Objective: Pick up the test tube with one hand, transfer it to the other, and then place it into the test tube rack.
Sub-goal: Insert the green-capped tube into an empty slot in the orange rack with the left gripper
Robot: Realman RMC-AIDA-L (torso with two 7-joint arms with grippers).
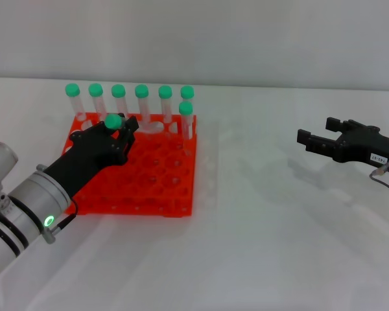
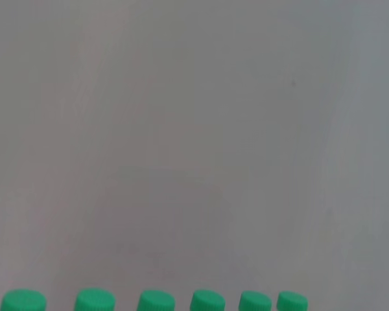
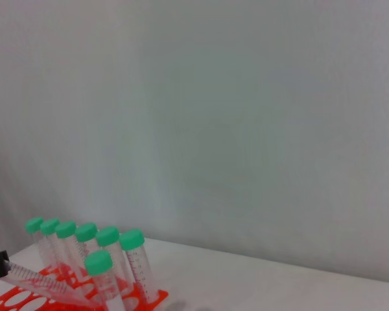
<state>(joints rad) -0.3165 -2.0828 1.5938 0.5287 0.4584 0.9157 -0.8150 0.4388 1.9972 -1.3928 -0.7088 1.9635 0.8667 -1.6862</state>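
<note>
My left gripper [image 1: 120,129], black on a thick silver wrist with a green ring light, is shut on the test tube [image 1: 113,121]. It holds the tube tilted over the back left part of the orange-red test tube rack [image 1: 162,188]. The tube's green cap and part of its clear body show in the head view. The right wrist view shows its clear body [image 3: 45,284] slanting down over the rack [image 3: 6,299]. My right gripper [image 1: 314,129], black with a white label, is open and empty. It hovers over the table far to the right of the rack.
Several other green-capped tubes [image 1: 141,92] stand upright in the rack's back row, and one more [image 1: 186,109] stands in the second row at the right end. Their caps line the edge of the left wrist view [image 2: 155,301]. A white wall rises behind the table.
</note>
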